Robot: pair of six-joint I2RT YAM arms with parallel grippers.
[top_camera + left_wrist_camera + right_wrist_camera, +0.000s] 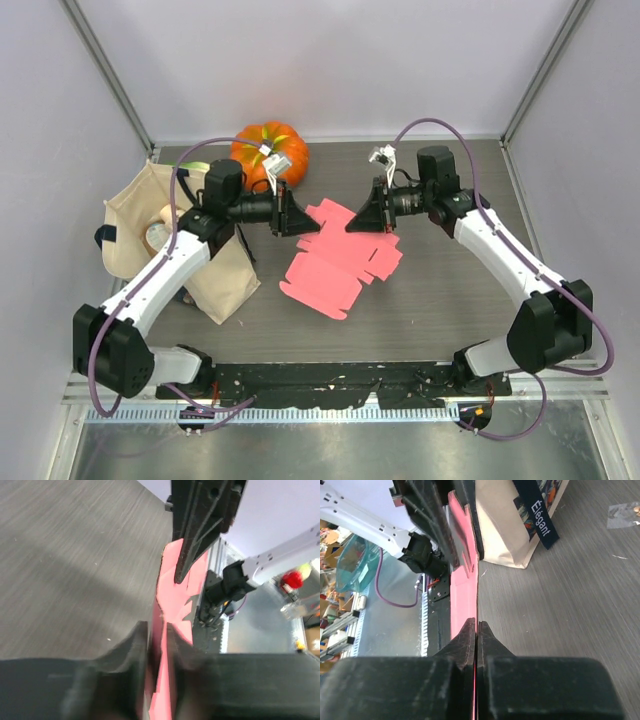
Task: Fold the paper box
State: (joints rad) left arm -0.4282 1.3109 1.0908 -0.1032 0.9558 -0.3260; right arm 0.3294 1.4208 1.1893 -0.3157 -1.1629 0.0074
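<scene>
Left end effector: mine (298,221) is opening at the far-left edge of the paper box (338,262); my wrist view shows the pink sheet edge-on between the fingers (137,645).
Right end effector: mine (357,222) is clamped on the far-right edge of the same sheet, with both fingers pressed flat against the card (476,630).
Paper box: it sits mid-bench between my two arms, its far end lifted in my right grip while the near end is held clear of the bench (440,300).
Done so far: as I judge it, very little, since the sheet is grasped on the right side and faintly creased.
Left to do: no wall stands and no tab is tucked, so nearly all the folding remains.
Surroundings: the pumpkin (262,146) is behind my left wrist, and the tote bag (130,225) lies to the left, apart from the sheet.
</scene>
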